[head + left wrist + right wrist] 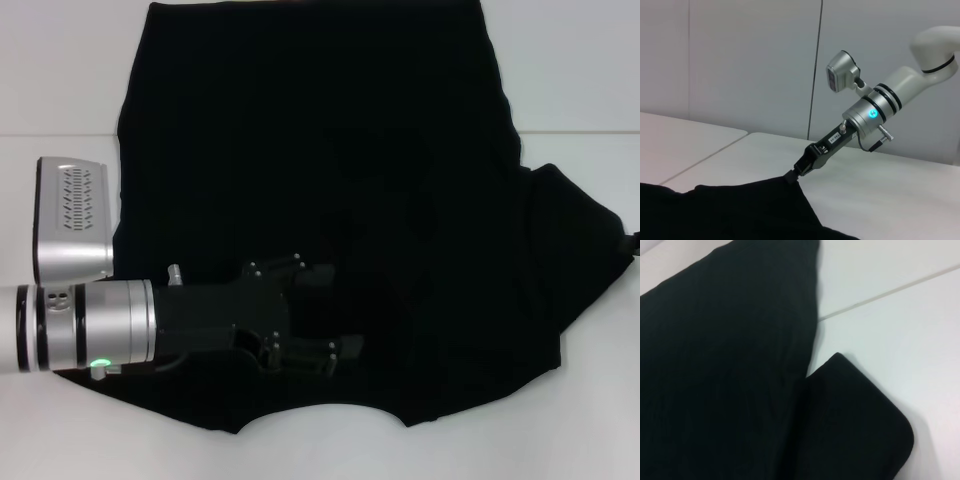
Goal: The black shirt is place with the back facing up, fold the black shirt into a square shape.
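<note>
The black shirt (330, 180) lies spread flat and plain side up on the white table (60, 80). Its right sleeve (585, 250) sticks out to the right; part of the left sleeve shows below my left arm. My left gripper (335, 310) is open and hovers over the shirt's lower middle, near the collar edge. My right gripper (633, 245) barely shows at the right edge. In the left wrist view the right gripper (799, 171) is shut on the tip of the right sleeve (775, 187). The right wrist view shows the sleeve (860, 420) beside the shirt body (725, 365).
A seam line (50, 135) runs across the table. The silver camera housing (72, 218) of my left wrist sits over the table left of the shirt. White wall panels (740, 60) stand behind the table.
</note>
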Available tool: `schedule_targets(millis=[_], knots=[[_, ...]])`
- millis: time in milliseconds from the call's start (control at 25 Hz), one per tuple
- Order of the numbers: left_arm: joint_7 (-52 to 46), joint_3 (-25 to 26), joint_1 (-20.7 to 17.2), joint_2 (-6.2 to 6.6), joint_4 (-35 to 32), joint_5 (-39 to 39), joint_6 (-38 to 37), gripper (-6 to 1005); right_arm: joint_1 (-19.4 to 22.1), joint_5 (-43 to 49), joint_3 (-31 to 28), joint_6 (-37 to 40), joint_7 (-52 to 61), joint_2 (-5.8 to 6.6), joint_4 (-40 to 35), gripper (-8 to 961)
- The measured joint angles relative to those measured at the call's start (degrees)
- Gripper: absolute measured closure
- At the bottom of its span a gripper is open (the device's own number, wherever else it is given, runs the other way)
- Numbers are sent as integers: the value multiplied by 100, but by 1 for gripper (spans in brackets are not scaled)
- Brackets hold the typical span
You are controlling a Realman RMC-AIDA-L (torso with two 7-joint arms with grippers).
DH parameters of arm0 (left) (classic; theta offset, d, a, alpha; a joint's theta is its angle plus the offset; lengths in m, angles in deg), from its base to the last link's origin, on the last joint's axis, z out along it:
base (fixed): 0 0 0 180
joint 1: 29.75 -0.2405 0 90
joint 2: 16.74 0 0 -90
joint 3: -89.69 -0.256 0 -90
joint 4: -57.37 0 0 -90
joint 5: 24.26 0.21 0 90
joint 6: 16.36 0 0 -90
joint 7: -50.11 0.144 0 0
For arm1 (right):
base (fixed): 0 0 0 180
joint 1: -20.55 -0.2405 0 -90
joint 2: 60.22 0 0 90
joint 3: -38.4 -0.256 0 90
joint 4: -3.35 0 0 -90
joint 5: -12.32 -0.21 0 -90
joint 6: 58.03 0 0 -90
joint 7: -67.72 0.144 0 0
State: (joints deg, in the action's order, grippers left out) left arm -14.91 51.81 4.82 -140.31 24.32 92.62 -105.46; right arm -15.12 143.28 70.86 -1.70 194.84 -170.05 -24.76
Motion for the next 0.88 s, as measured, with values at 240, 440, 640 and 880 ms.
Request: schedule_targets(millis=[240, 440, 640, 880], knots=[[-70, 0, -11, 0, 0, -8, -24, 50, 57, -1, -281, -56, -144, 11, -23, 932], [-72, 0, -13, 0, 0, -8, -28, 50, 49, -1, -429, -207, -221, -9, -66, 928], [-72, 0, -13, 0, 0, -8, -28, 51, -35, -1, -433, -298, -238, -32, -71, 923], [-72, 0, -12, -7, 0, -8, 15, 51, -212, -1, -434, -306, -284, -119, -72, 917]])
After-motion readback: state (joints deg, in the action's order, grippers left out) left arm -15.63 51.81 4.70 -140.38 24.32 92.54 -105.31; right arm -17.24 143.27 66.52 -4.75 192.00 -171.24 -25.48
